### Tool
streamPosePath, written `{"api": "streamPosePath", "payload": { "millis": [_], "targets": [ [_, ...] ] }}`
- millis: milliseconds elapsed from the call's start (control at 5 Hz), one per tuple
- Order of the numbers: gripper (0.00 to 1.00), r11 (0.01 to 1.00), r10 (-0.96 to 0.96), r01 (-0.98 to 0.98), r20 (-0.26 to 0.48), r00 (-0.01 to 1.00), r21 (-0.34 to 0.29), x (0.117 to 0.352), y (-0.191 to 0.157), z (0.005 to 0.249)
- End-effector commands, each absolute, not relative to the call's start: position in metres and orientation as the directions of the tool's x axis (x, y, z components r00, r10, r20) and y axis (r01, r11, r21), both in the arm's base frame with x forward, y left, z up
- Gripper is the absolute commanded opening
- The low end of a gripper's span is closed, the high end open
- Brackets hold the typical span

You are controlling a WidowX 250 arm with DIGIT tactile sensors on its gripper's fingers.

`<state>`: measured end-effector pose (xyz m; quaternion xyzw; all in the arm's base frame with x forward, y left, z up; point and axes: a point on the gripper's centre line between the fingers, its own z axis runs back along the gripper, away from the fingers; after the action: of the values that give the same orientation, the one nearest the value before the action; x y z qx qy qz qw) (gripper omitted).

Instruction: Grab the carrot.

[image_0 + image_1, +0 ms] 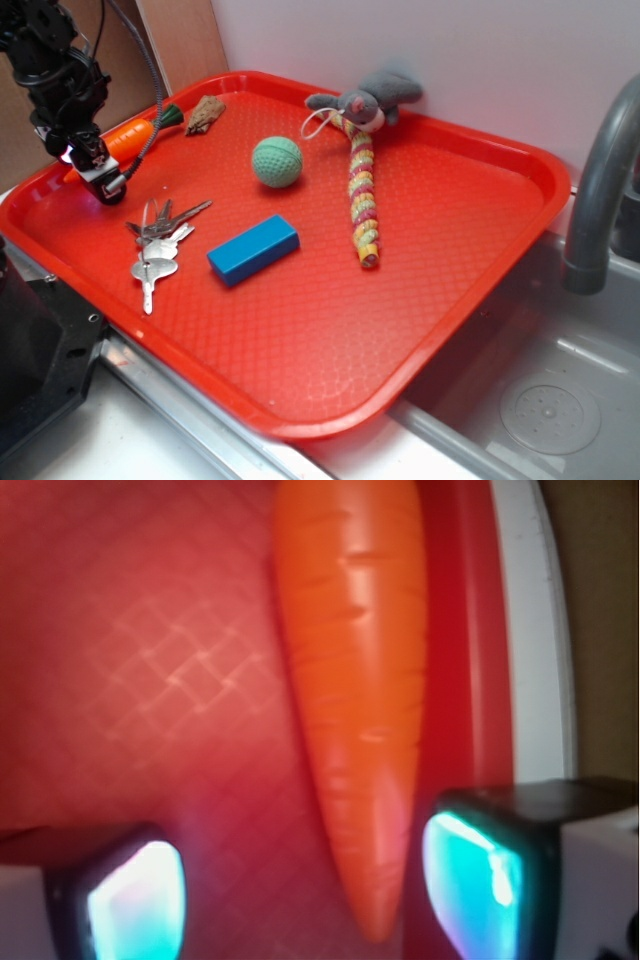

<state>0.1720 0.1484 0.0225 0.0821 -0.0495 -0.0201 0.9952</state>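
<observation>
Open tool [305, 890], carrot [355, 680] between fingers

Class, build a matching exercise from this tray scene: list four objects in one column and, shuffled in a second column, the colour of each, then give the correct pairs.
Objects:
1. carrot
2. ball
3. block
4. keys

Colours:
A. blue
B. silver
C. orange
D. green

Pairs: 1-C, 2-D, 3-A, 4-B

All four lie on the red tray. In the wrist view the gripper is open, its jaws on either side of the carrot's tip.
</observation>
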Motion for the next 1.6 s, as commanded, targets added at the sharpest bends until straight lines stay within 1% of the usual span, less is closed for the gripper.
{"api": "streamPosePath", "payload": {
  "millis": [0, 200, 400, 600, 800, 1400],
  "targets": [
    [1.00, 0.992, -0.066, 0.050, 0.128, 0.990, 0.119, 0.182, 0.149, 0.029],
    [1.00, 0.996, -0.046, 0.032, 0.161, 0.986, 0.086, 0.183, 0.141, 0.036],
    [1.00, 0.997, -0.045, 0.034, 0.166, 0.985, 0.069, 0.180, 0.126, 0.038],
    [1.00, 0.997, -0.059, 0.052, 0.142, 0.988, 0.051, 0.176, 0.119, 0.030],
    [1.00, 0.992, 0.076, -0.084, 0.083, 0.994, 0.094, 0.168, 0.122, 0.031],
    [1.00, 0.992, 0.076, -0.084, 0.083, 0.994, 0.094, 0.168, 0.122, 0.031]
  ]
}}
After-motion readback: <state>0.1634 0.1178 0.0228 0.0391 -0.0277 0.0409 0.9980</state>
